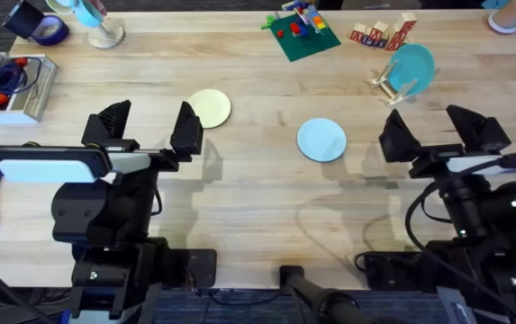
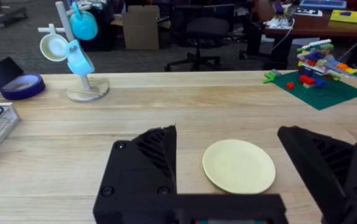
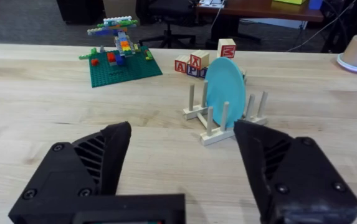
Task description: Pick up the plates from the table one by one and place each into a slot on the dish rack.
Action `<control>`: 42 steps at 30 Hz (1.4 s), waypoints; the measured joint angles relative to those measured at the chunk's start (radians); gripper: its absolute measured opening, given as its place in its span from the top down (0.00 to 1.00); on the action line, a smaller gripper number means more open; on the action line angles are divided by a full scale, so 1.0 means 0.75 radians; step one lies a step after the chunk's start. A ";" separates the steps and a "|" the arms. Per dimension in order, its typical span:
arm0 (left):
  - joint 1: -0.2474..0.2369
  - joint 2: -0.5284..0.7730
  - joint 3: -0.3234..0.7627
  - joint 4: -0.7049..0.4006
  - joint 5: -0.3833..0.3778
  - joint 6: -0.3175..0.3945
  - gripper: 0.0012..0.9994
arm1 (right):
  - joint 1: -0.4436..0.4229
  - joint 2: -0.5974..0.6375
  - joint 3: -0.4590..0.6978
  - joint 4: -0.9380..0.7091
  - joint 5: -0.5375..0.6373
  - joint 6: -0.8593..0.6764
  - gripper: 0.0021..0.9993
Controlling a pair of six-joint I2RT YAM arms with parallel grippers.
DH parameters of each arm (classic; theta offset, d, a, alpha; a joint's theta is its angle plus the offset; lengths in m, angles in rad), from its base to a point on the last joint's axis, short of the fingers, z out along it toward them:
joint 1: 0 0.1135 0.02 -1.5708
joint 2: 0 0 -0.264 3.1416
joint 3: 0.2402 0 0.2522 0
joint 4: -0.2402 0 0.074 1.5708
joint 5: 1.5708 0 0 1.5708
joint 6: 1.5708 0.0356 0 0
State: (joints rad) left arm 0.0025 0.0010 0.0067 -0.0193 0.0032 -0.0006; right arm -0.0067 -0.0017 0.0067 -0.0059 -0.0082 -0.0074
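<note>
You've got a broad light wooden plank desk [image 1: 239,193] with clear grain under both arms. Your left hand [image 1: 148,126] hangs with its black fingers spread wide apart, gripping nothing, and the pale yellow-cream round plastic plate [image 1: 209,108] lies flat just beside it, toward the far edge. The light blue round plastic plate [image 1: 321,139] lies flat near the desk's middle. Your right hand [image 1: 439,133] is also spread apart and empty, near the right edge. Toward the far right corner stands the small light-wood dowel dish rack [image 3: 225,121], a teal plate [image 3: 225,91] upright in it. Behind it sit lettered wooden blocks [image 3: 203,61] and a green brick baseplate [image 3: 123,67]. Office chairs [image 2: 203,34] stand on the carpet beyond.
</note>
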 joint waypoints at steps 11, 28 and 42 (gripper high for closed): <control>0.000 0.000 0.000 0.000 0.000 0.000 0.01 | -0.004 0.000 0.001 -0.009 0.000 0.000 0.00; 0.000 0.000 0.034 -0.009 -0.001 0.011 0.00 | -0.004 0.001 0.024 -0.040 -0.004 0.000 0.00; 0.000 0.238 0.781 -0.646 -0.010 0.012 0.01 | -0.004 0.165 0.593 -0.596 -0.017 0.000 0.00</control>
State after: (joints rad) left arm 0.0025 0.1798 0.5924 -0.5035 -0.0044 0.0085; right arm -0.0097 0.1217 0.4511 -0.4529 -0.0208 -0.0074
